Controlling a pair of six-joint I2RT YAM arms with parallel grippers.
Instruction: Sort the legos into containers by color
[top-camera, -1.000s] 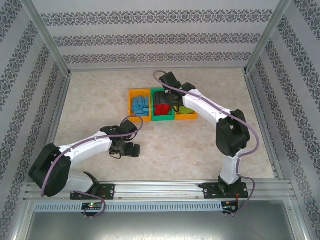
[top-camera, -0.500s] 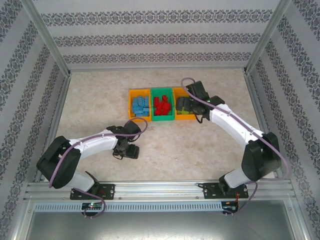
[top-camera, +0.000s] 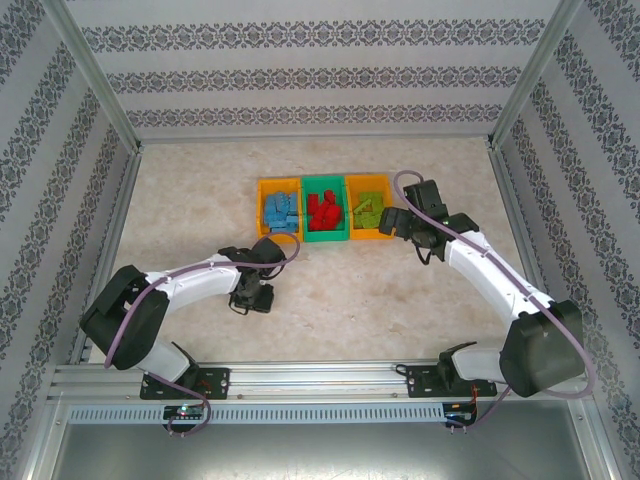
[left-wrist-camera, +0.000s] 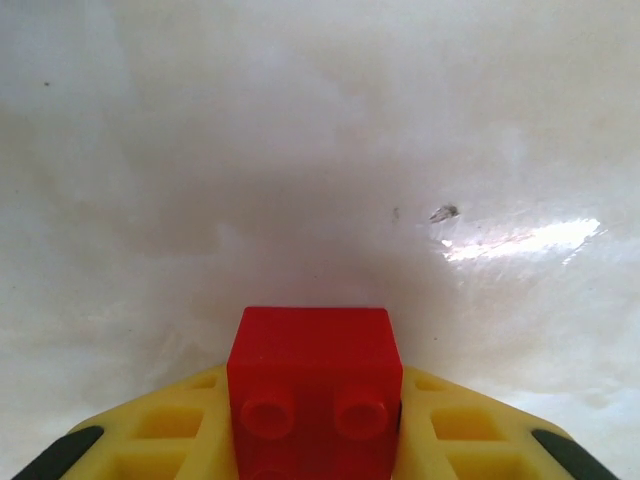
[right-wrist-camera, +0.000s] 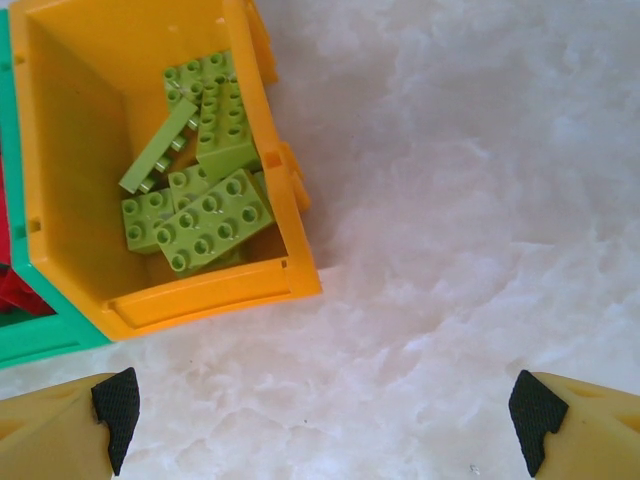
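Tabletop (left-wrist-camera: 320, 120), red lego (left-wrist-camera: 312, 375) in left gripper (left-wrist-camera: 315, 440)

We log left arm (top-camera: 190, 285), right arm (top-camera: 495, 275): white shells, black joints. Purple cables (top-camera: 120, 325) run along both. Black bases (top-camera: 190, 381) on metal rail. Fingers (right-wrist-camera: 45, 430) yellow, moulded with square pockets; pads (right-wrist-camera: 115, 412) black.
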